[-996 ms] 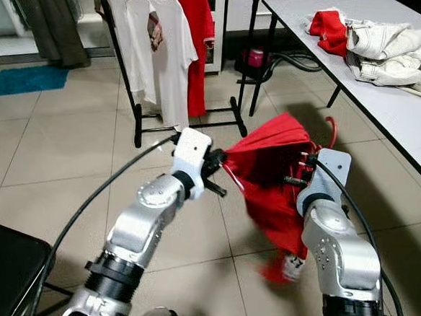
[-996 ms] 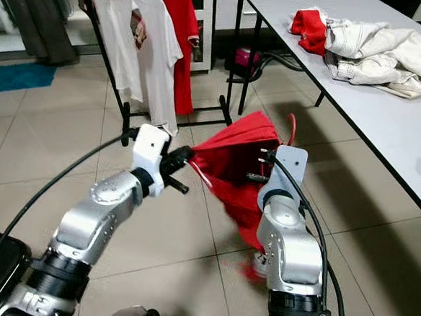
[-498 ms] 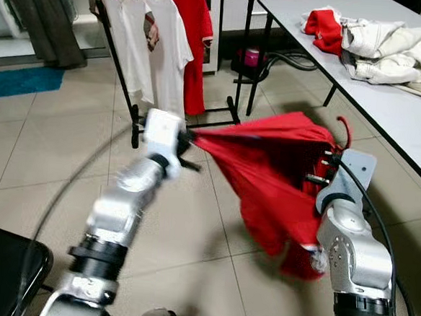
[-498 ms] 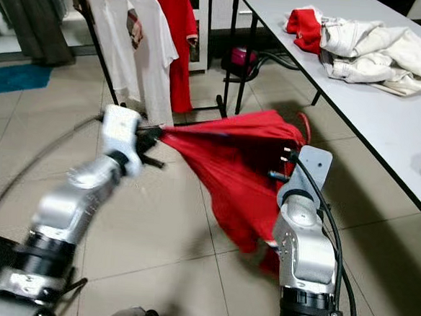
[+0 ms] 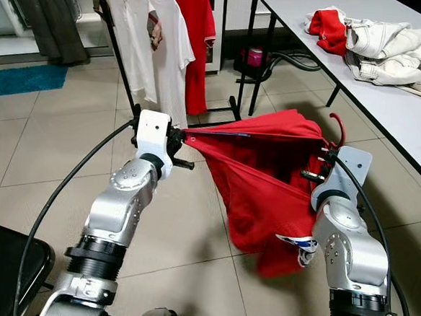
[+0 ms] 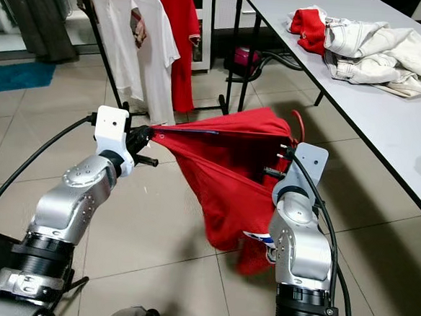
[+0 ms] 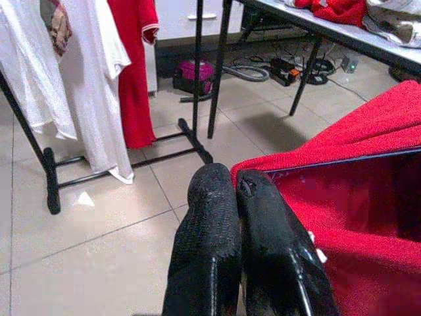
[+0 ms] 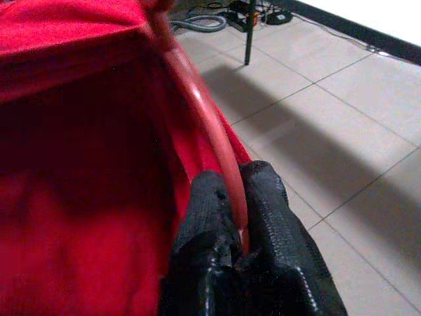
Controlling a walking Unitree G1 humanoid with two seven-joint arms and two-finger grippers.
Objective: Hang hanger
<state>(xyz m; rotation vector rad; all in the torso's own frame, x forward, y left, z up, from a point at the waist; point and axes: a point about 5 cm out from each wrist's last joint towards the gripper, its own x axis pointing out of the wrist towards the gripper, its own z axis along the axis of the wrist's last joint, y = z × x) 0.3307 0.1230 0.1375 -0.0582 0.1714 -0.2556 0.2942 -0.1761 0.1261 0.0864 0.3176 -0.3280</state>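
Shirt [image 5: 266, 184] hangs between both grippers, right gripper [image 8: 231, 227] pinching the hanger [image 8: 197, 112], left gripper [image 7: 240, 197] pinching cloth: you hold the shirt stretched.

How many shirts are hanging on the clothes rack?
3: two white shirts side by side, and a red shirt behind them at the rack's end. More may be hidden beyond the picture's top edge.

Red shirt [image 5: 267, 176] stretched between left gripper [image 5: 180, 143] and right gripper [image 5: 323, 166], clothes rack [image 5: 128, 94] far left, table [image 5: 387, 105] right.
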